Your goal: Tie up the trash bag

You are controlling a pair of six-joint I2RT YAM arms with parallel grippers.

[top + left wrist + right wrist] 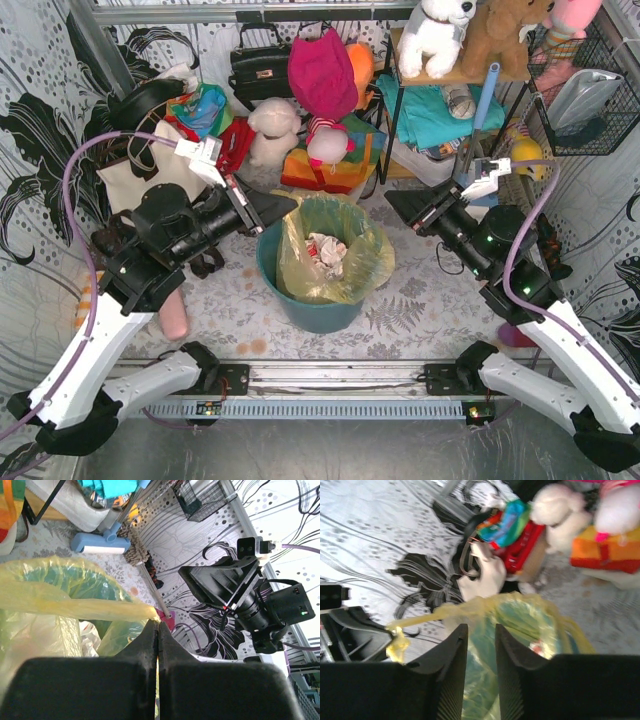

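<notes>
On my feed both arms share one build. The left arm (90,370) and right arm (575,345) have glossy white shells on the lower links and chunky black joint housings further up. A purple cable (68,200) runs along the left one, a matching cable (524,212) along the right. Each wrist carries a small white camera block (205,155). Green status lights (487,241) glow on the right arm's joints. The left gripper (157,625) is matte black with smooth fingers. The right gripper (481,630) shows ribbed inner pads (454,685). Black base brackets (222,378) anchor both.
</notes>
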